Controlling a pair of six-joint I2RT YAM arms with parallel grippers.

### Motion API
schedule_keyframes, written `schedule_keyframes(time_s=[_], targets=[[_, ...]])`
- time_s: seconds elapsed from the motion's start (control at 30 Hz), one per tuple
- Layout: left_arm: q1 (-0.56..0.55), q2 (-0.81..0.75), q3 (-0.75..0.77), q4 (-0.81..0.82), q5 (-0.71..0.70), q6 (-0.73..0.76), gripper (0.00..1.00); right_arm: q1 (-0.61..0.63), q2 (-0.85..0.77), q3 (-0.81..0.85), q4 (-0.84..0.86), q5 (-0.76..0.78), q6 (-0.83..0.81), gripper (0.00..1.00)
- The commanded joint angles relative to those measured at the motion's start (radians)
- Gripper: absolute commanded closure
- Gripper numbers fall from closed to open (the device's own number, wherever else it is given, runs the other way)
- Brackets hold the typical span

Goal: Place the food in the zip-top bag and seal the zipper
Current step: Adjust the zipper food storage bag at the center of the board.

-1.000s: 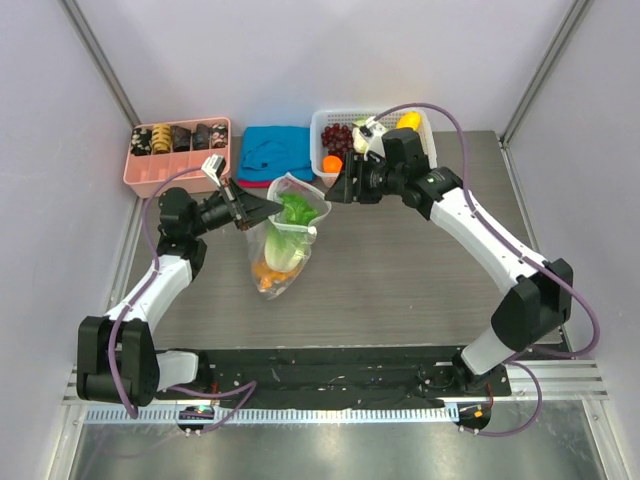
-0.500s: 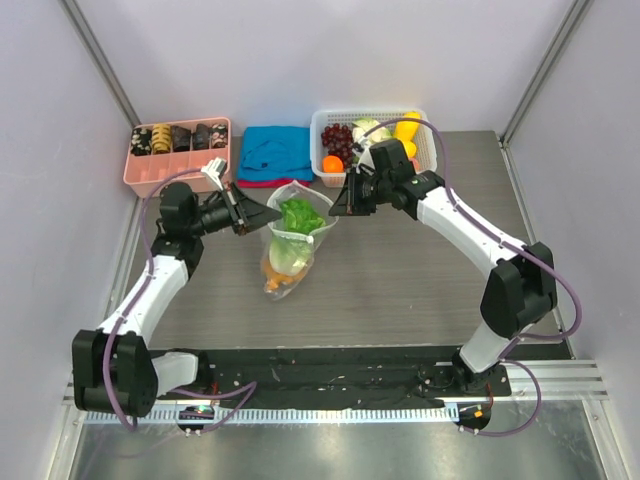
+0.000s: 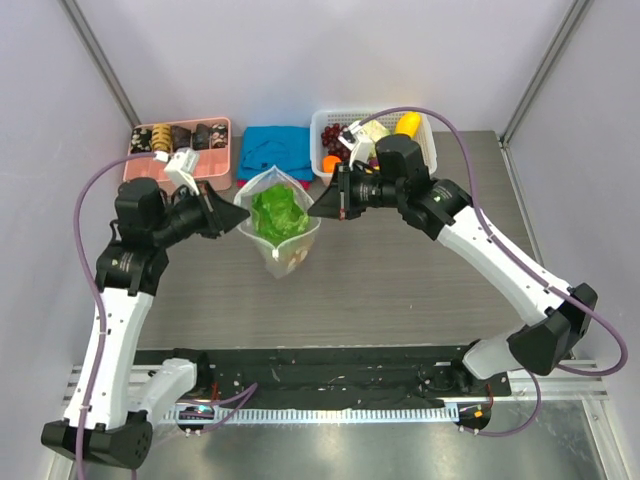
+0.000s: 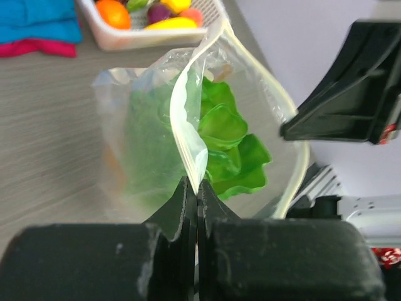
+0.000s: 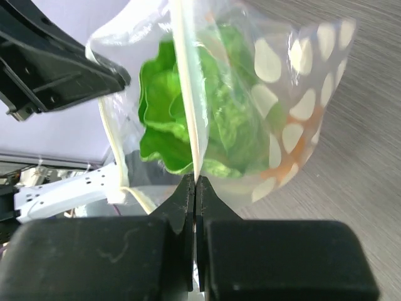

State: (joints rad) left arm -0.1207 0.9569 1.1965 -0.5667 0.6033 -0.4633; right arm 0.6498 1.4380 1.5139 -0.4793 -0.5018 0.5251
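Zip-top bag holds lettuce and an orange piece; both arms' jaws pinch its mouth edges.

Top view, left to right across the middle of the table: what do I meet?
First the left pincer, then the zip-top bag it pinches, then the right pincer pinching the opposite edge.

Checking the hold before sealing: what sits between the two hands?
The open zip-top bag with green lettuce inside; the left hand and right hand each pinch one side of its rim, clearest in the top view.
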Motion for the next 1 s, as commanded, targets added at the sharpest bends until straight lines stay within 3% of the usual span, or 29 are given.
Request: schedule_keyframes(time_s=[0.0, 0.13, 0.23, 0.33, 0.47, 0.77, 0.83, 0.97], targets=[[-0.005, 0.06, -0.11, -0.162, -0.111, 0.12, 1.0, 0.013, 0.063, -0.015, -0.034, 0.109, -0.059, 0.99], [0.015, 0.212, -0.172, -0.217, -0.178, 0.163, 1.0, 0.013, 0.154, -0.064, -0.042, 0.151, -0.089, 0.99], [0.032, 0.253, -0.093, -0.261, -0.159, 0.216, 1.0, 0.02, 0.165, 0.023, -0.036, 0.106, -0.094, 0.99], [0.032, 0.208, -0.037, -0.285, -0.091, 0.219, 1.0, 0.021, 0.147, 0.138, -0.018, 0.108, -0.111, 0.99], [0.03, 0.102, -0.063, -0.179, -0.135, 0.189, 1.0, 0.02, 0.133, 0.147, -0.065, 0.114, -0.152, 0.99], [0.03, 0.167, 0.054, -0.28, -0.083, 0.232, 1.0, -0.001, 0.17, 0.128, -0.11, 0.147, -0.226, 0.98], [0.029, 0.189, 0.055, -0.277, -0.08, 0.232, 1.0, -0.018, 0.191, 0.115, -0.107, 0.152, -0.224, 0.93], [0.03, 0.215, 0.055, -0.254, -0.053, 0.206, 1.0, -0.097, 0.232, 0.135, -0.094, 0.115, -0.211, 0.53]])
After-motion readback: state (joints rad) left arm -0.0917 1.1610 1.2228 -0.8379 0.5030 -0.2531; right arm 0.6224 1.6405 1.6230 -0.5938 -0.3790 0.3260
